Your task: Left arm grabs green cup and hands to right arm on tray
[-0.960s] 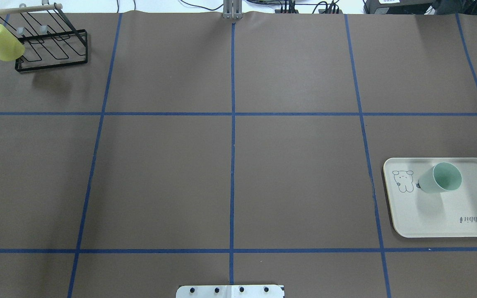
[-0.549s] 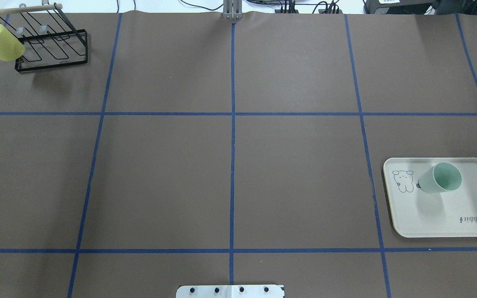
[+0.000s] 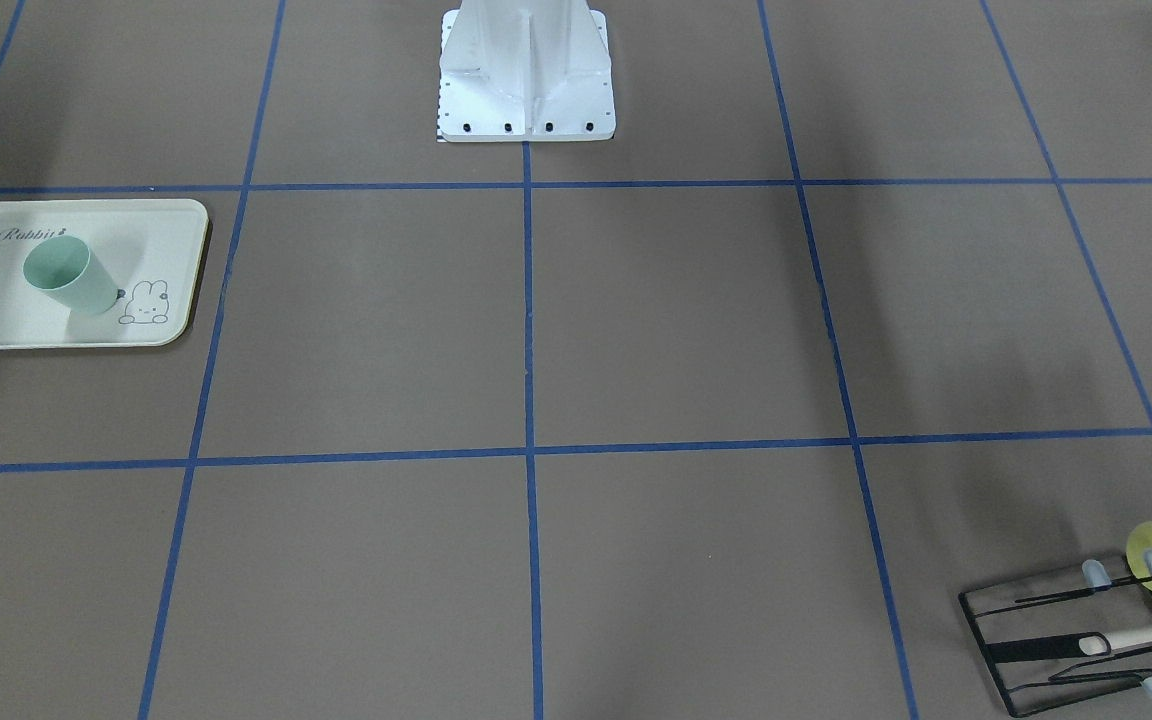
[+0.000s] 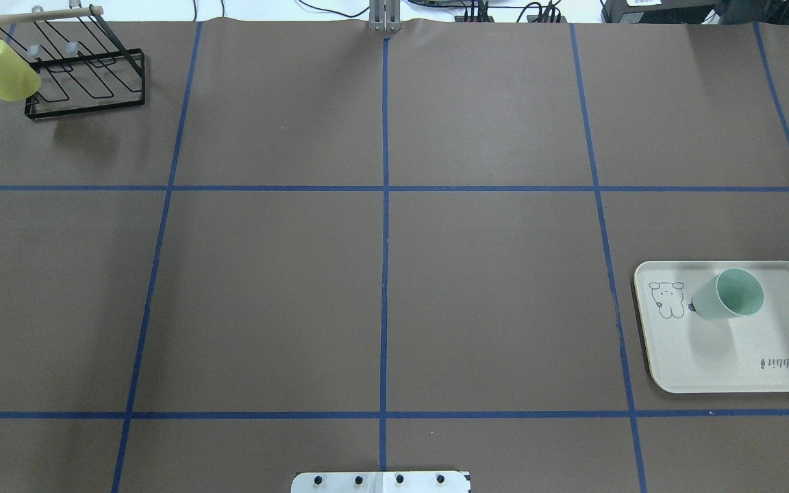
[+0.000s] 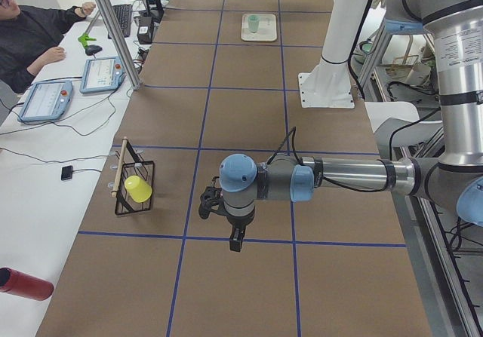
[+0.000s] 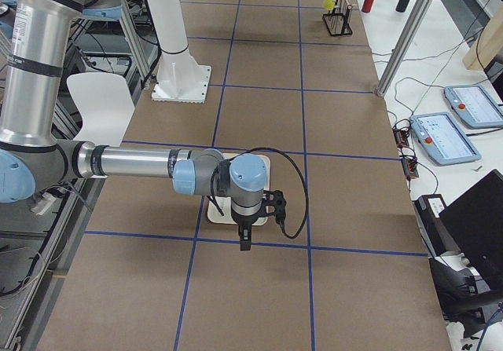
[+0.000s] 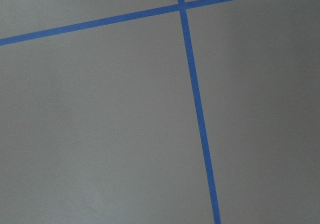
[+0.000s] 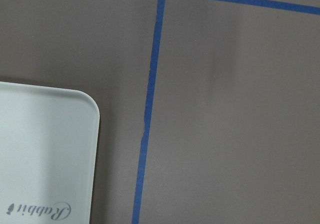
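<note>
Seemingly the handover is finished, so any retreat should rise straight up rather than sweep sideways. At far left the yellow-green cup (image 4: 4, 68) sits on the black wire rack (image 4: 86, 75). The table's middle lies open. At right the green cup (image 4: 729, 294) stands upright on the tray (image 4: 709, 363), well inside its rim. The left gripper (image 5: 235, 239) and right gripper (image 6: 243, 237) hover above the table, but I cannot tell whether their fingers are apart.

One green cup (image 4: 724, 297), one yellow cup (image 4: 4, 70), one tray (image 4: 730, 363), one rack (image 4: 86, 75)
</note>
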Controlling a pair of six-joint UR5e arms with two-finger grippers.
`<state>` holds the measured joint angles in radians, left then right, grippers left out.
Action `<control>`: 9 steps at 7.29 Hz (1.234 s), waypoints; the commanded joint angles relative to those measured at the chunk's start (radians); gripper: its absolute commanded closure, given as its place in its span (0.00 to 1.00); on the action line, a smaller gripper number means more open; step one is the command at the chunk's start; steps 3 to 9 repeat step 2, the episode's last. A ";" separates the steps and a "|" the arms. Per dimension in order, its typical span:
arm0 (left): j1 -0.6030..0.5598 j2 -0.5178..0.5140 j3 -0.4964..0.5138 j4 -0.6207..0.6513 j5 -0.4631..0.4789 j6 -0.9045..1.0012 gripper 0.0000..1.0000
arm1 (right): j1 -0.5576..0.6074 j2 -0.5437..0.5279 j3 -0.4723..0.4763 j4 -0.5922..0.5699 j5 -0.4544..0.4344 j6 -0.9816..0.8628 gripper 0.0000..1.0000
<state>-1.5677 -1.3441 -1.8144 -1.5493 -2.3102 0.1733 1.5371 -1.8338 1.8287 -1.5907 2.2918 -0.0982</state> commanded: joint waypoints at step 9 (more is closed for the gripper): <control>0.000 0.000 0.000 0.000 0.000 0.000 0.00 | 0.000 0.002 0.001 0.000 0.000 0.000 0.00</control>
